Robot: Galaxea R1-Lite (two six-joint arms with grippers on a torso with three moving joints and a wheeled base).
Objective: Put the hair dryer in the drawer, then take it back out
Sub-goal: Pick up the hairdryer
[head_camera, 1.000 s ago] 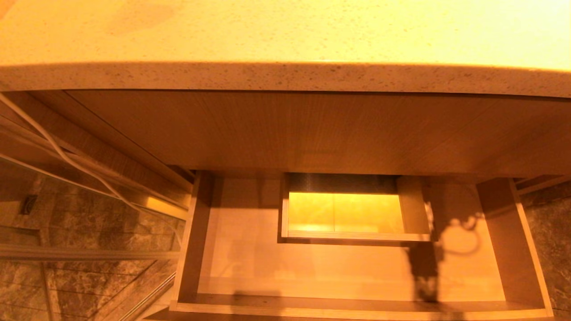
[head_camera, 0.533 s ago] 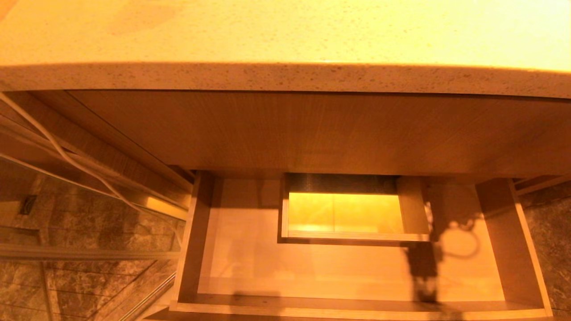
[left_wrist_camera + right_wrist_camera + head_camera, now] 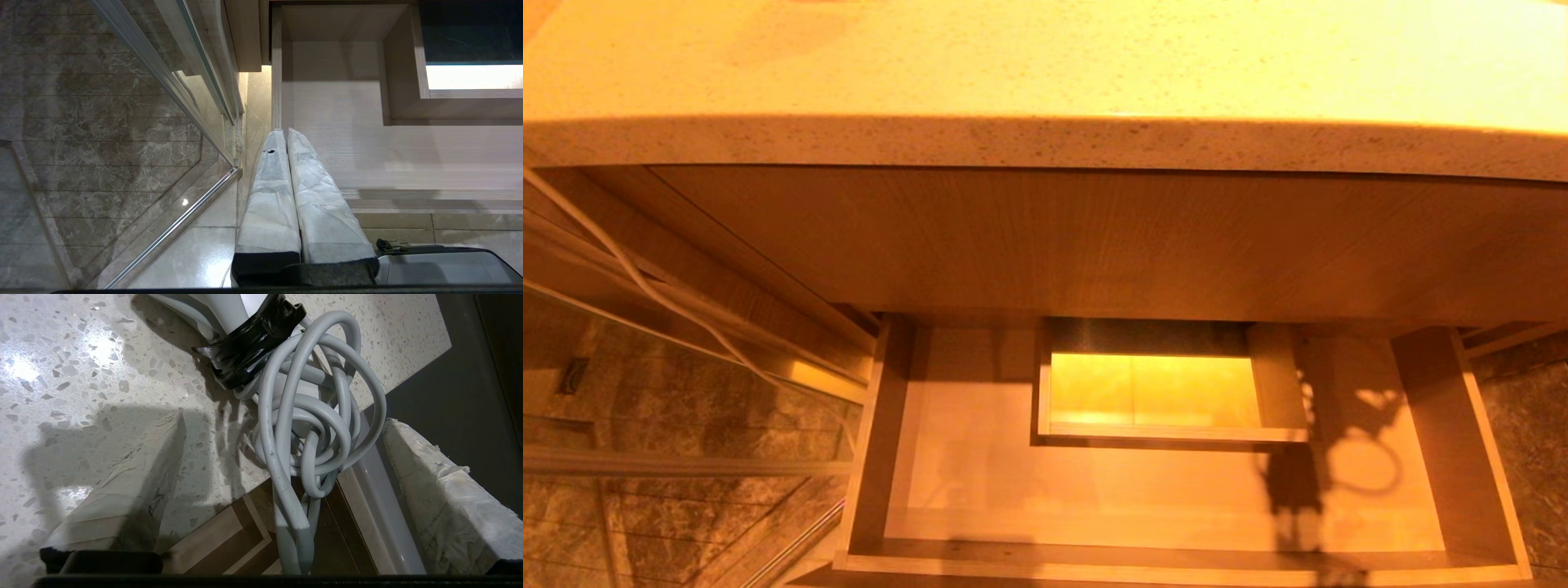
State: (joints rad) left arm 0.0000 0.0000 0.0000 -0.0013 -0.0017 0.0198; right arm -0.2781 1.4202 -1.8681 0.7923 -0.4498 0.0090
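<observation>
Now, drawer: pulled open under the counter, nothing lying on its floor.
Dryer: white, on the counter; bundled cord spills over the edge.
Right gripper: fingers spread wide either side of the cord, gripping nothing.
Left gripper: fingers pressed together, empty, beside the drawer's near corner.
</observation>
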